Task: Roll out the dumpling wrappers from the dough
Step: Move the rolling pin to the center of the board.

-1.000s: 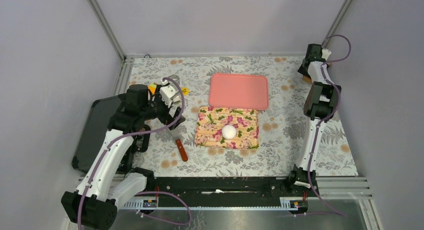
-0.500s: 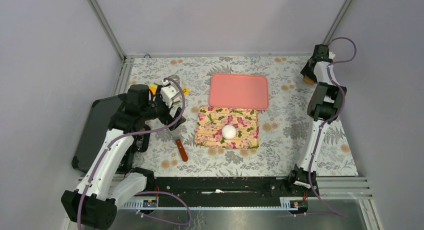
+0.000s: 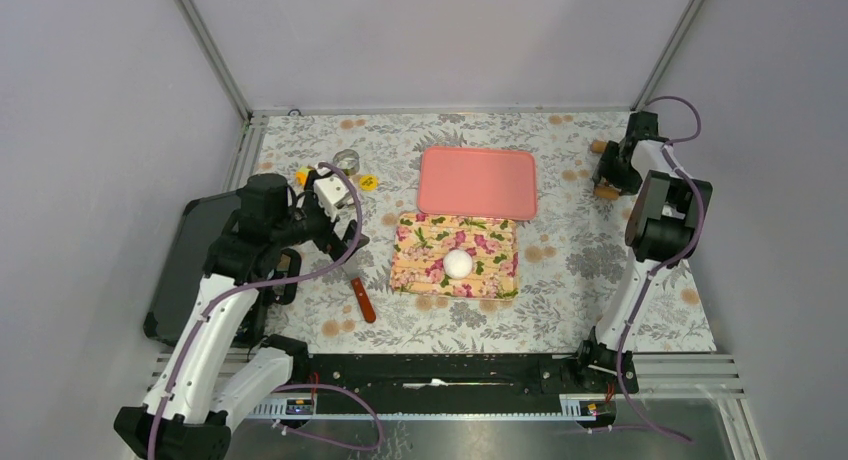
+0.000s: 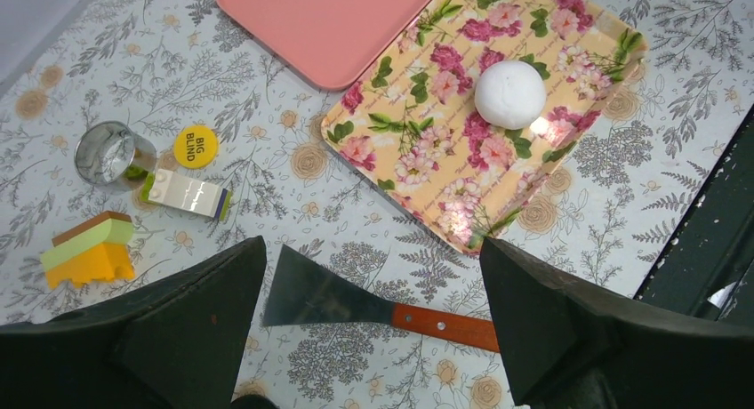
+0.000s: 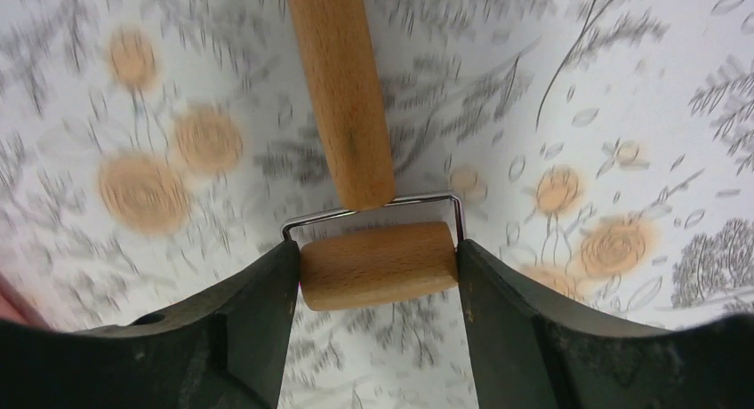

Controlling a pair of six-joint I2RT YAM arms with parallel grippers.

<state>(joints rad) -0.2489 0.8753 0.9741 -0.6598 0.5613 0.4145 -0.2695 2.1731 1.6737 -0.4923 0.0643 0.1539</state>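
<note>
Pickup in progress: right tool (image 5: pixel 378 267) is clamping pin (image 5: pixel 342 89) by roller at far right, left tool (image 4: pixel 369 289) is hanging wide apart, dough (image 3: pixel 458 263) is sitting balled on tray (image 3: pixel 410 272); next is needing lift toward dough.

Dough (image 3: pixel 459 264) sitting as smooth round white ball, not flattened, resting on floral mat (image 3: pixel 412 242), about mid-width, slightly toward mat's near edge.
</note>
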